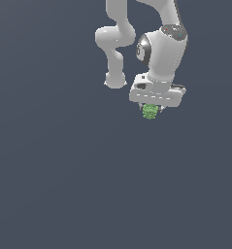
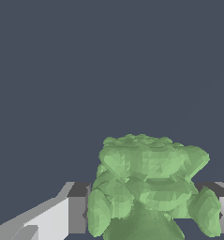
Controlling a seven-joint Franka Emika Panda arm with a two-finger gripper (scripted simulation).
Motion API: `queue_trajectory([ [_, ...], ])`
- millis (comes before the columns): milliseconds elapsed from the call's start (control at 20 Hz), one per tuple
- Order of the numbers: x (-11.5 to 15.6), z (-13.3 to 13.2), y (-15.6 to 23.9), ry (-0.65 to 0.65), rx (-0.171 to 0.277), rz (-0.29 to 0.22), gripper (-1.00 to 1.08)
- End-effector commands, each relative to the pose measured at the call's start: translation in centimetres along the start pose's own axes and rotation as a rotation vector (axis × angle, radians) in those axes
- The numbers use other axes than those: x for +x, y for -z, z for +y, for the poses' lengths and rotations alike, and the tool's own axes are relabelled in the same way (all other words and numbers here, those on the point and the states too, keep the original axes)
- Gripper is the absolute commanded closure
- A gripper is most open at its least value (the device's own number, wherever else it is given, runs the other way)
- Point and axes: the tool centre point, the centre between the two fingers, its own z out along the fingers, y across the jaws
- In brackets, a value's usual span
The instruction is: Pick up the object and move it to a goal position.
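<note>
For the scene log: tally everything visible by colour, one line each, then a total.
Green: 1, the bright-green bumpy lump between the fingers.
White: 1, the white robot arm with its gripper.
Total: 2.

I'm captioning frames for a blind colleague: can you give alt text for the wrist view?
A bumpy bright-green lump fills the lower part of the frame, sitting between the gripper jaws, which show as grey-white blocks on either side of it. Behind is only a plain dark blue-grey surface.
</note>
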Motion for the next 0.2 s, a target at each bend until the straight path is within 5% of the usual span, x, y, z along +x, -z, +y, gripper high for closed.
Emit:
queue_trajectory([
  [0,-0.04,-0.22,0.62,0.0,0.0,-0.001,1.08],
  [150,-0.04,-0.32,0.85,0.0,0.0,-0.001,1.08],
])
